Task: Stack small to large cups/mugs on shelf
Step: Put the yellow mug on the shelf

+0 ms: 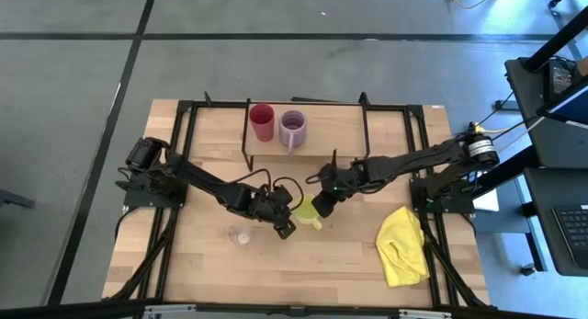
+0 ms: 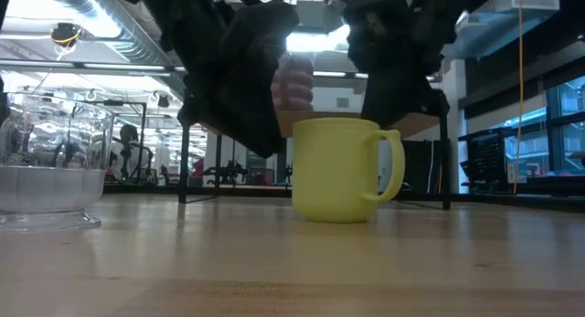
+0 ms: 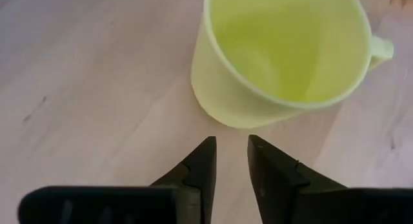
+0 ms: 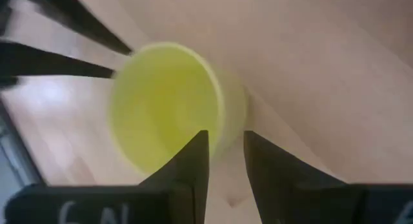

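Observation:
The yellow-green mug [image 1: 307, 210] stands upright on its base on the tabletop [image 2: 338, 171]. My right gripper [image 1: 322, 206] is at its far right side, part open just above its rim [image 4: 226, 137]. My left gripper [image 1: 287, 225] is just near-left of the mug, its fingers a narrow gap apart and empty [image 3: 231, 143]. The red cup [image 1: 262, 121] and the lilac mug [image 1: 292, 128] stand side by side on the shelf [image 1: 211, 135]. The tiny clear glass [image 1: 241, 236] stands on the table left of my left gripper. My right gripper is just above the yellow-green mug's rim [image 4: 222, 124], its fingers a little apart and empty. The fingers come slanting down from the table's right. The mug stands upright with its base on the table.
A crumpled yellow cloth [image 1: 404, 245] lies on the table at the near right. The shelf's black wire frame [image 1: 367, 126] stands along the far side. The clear glass shows close to the low camera [image 2: 50, 166].

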Available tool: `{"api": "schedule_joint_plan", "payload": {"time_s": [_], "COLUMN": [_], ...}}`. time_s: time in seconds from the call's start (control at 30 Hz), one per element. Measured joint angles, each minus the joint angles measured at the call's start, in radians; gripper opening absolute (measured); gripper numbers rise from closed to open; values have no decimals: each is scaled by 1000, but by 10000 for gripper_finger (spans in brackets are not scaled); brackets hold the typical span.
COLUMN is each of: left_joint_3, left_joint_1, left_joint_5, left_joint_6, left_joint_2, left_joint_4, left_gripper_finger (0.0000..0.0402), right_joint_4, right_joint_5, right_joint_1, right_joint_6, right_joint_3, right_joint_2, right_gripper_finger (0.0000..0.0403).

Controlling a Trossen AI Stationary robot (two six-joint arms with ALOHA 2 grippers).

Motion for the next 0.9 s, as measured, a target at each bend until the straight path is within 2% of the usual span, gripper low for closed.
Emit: {"api": "schedule_joint_plan", "payload": {"time_s": [0.23,0.47,0.53,0.67,0.9], "left_joint_3": [0,0,0,0,0], "left_joint_1": [4,7,7,9,13], "left_joint_5": [-1,-7,-12,-21,-33], "left_joint_6": [-7,-6,-4,14,16], "left_joint_2": [0,0,0,0,0], "left_joint_4": [3,6,6,6,5], "left_gripper_finger": [83,82,82,85,81], "right_joint_4": [34,53,30,-51,-64], "right_joint_5": [-38,-19,-18,35,30], "right_joint_1": [1,-3,-8,-11,-16], "right_joint_6": [3,26,20,-25,-23], "right_joint_3": [-1,14,38,73,80], "right_joint_2": [84,92,91,90,90], "right_gripper_finger": [99,97,82,16,11]}}
